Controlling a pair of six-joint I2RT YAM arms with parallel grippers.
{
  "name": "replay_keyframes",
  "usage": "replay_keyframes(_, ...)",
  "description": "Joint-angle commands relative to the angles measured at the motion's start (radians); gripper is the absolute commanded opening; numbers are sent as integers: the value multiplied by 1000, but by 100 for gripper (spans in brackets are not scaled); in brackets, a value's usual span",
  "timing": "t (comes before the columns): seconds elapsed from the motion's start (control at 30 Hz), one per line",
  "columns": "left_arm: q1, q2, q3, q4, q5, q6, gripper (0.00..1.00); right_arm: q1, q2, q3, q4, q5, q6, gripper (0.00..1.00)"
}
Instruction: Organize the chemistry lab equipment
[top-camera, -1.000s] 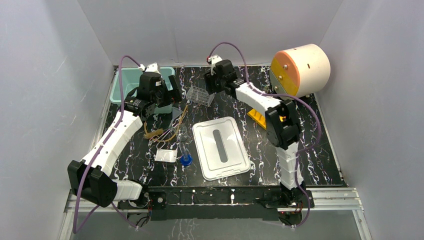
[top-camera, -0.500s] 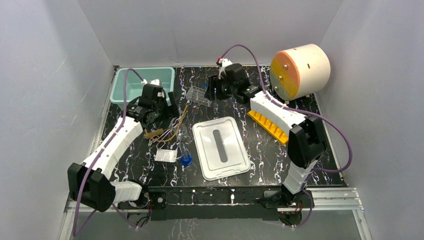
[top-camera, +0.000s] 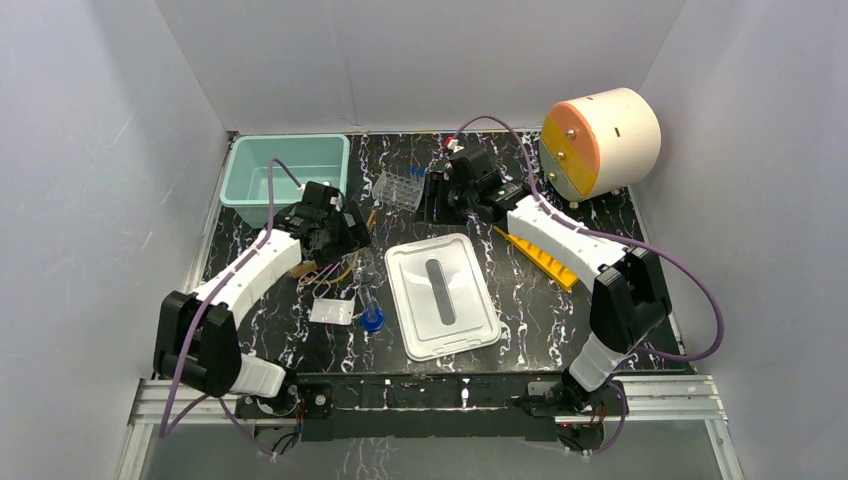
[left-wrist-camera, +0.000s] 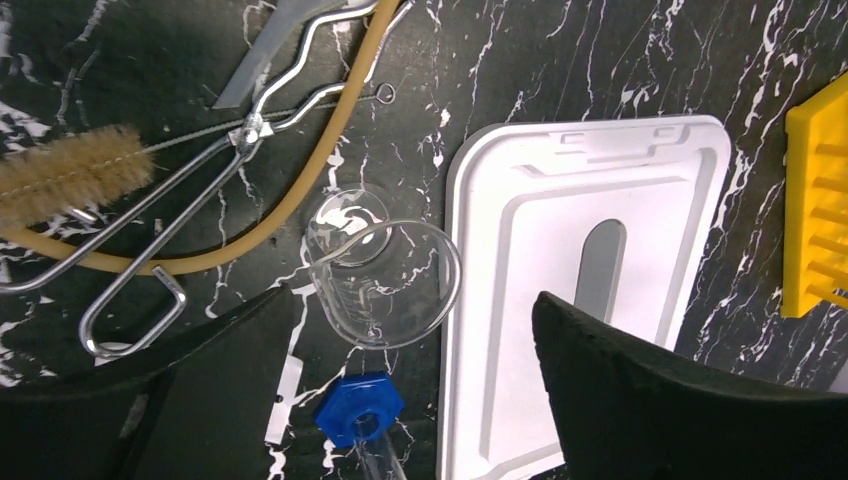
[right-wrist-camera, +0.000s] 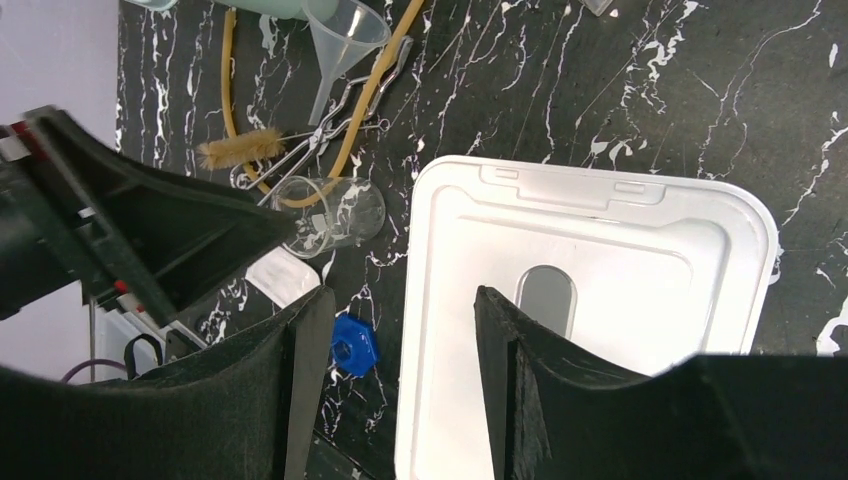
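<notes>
Now the left gripper (left-wrist-camera: 412, 300) has its fingers apart — the clear glass beaker (left-wrist-camera: 385, 285) lies between them, untouched. The right gripper (right-wrist-camera: 400, 300) has its fingers apart too, empty, above the white lid (right-wrist-camera: 620, 250).

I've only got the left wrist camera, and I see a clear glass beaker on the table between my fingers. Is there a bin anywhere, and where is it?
Observer: Yes, a teal plastic bin sits in the far left corner.
Operator: What is the right arm doing?
Observer: The right gripper is open and empty, beside a clear plastic tube rack at the far middle.
Operator: Any loose item that I'm missing?
Observer: A clear cone-shaped funnel lies beside the tan rubber tubing, further out than your beaker.
</notes>
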Motion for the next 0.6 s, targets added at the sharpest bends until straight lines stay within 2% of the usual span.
replay_keyframes(0.0, -8, 37, 1, 50, 44, 60, 97, 9, -55, -16, 7, 21, 28, 62)
replay_keyframes(0.17, -38, 84, 37, -10, -78, 115, 98, 9, -71, -43, 23, 39, 46, 63)
replay_keyframes(0.4, -95, 158, 52, -41, -101, 49, 98, 10, -75, -68, 51, 49, 52, 63)
replay_keyframes(0.57, -134, 202, 60, -36, -164, -13, 84, 11, -85, -88, 70, 43, 54, 63)
